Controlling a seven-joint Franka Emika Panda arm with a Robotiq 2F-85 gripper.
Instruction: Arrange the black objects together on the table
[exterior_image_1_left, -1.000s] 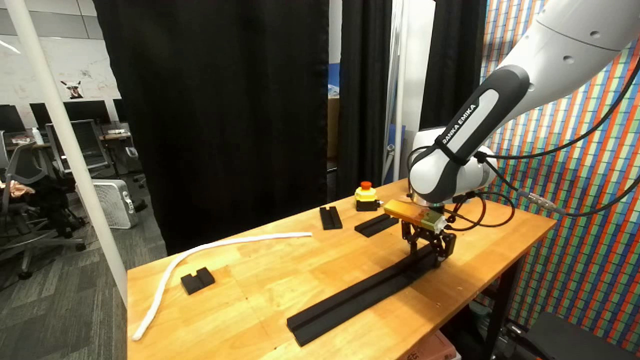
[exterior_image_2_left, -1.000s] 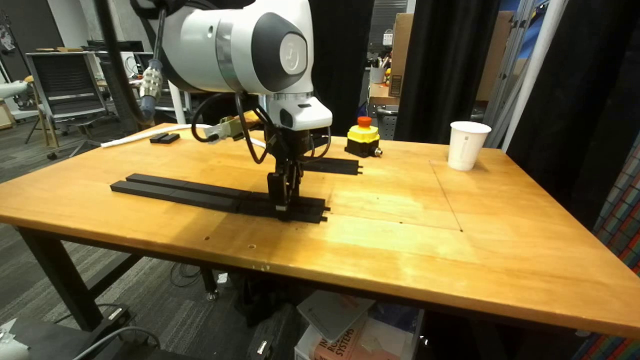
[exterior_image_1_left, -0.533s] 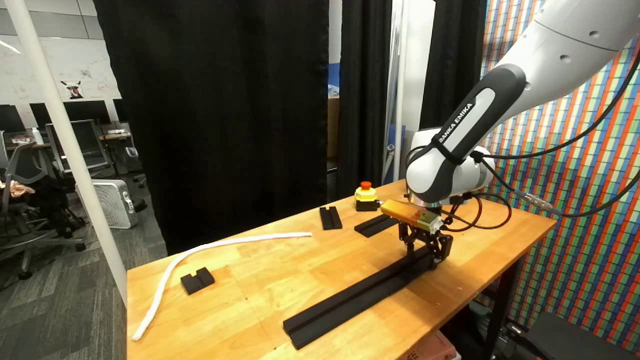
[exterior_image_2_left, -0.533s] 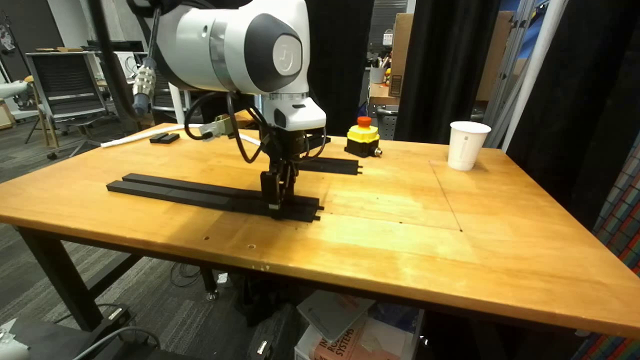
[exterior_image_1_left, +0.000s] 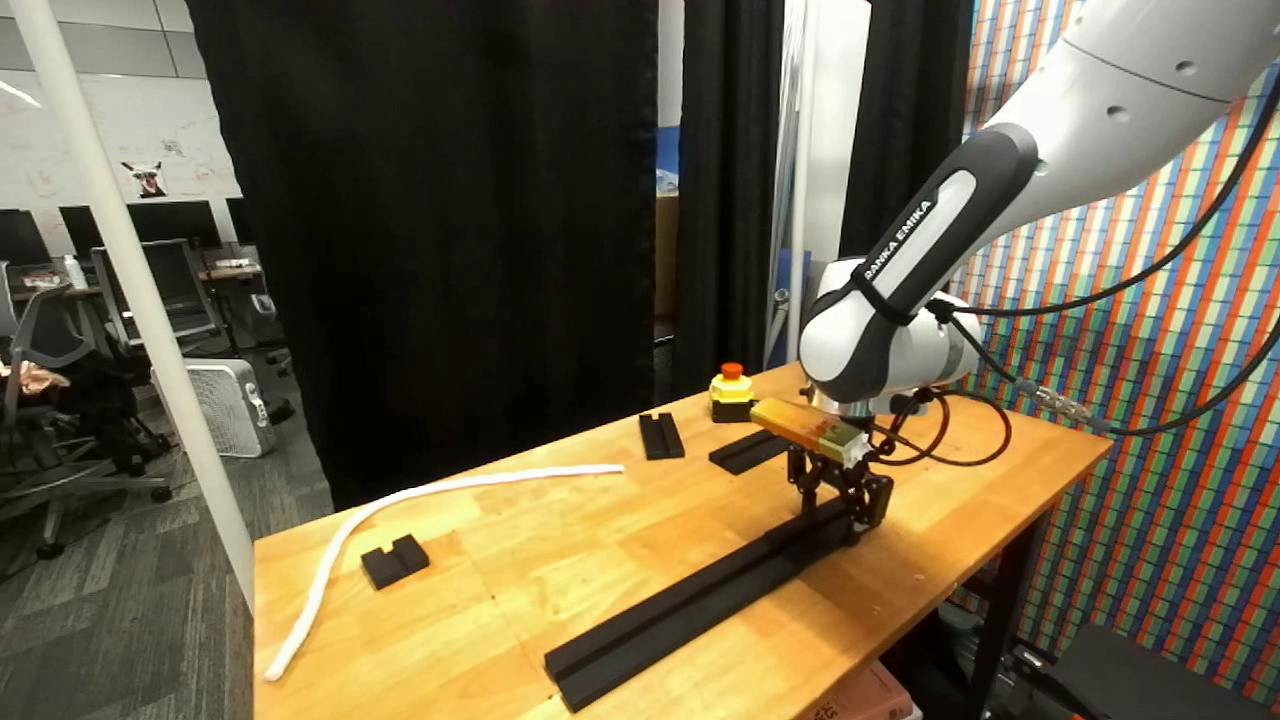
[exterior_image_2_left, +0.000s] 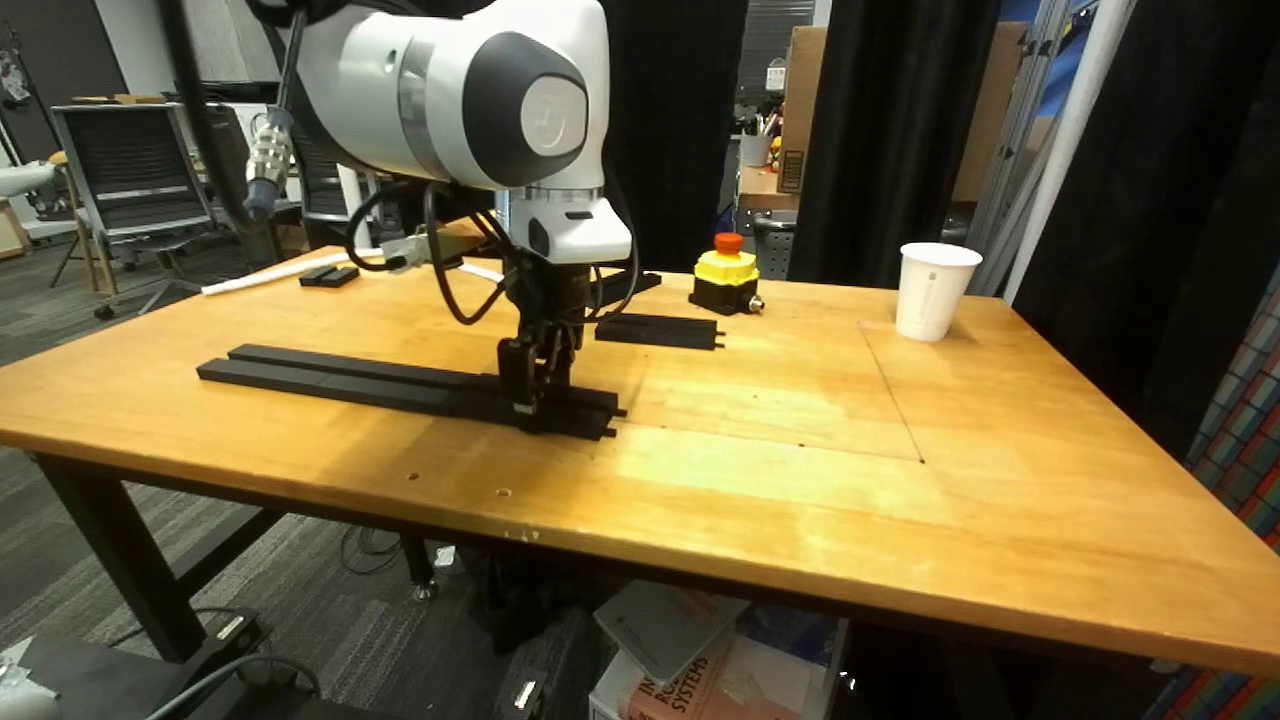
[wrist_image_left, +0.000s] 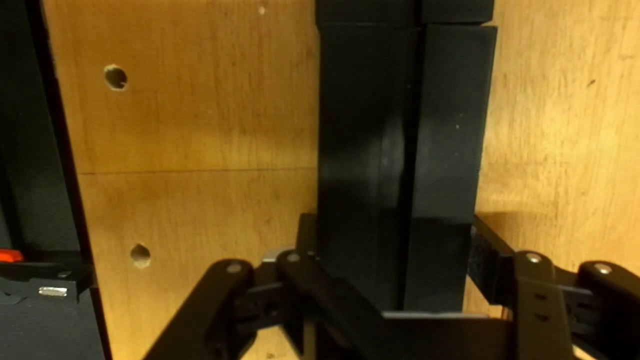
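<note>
black objects (exterior_image_1_left: 690, 608) lie end to end; the tool (wrist_image_left: 392, 239), spread across one, pinches its long sides.

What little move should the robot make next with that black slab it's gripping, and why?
Probably nudge the end slab a touch sideways: in the wrist view, its long edges look slightly out of line with those of the neighbouring slab. The hand has it pinched from both sides, so a small correction seems easier before letting go.
</note>
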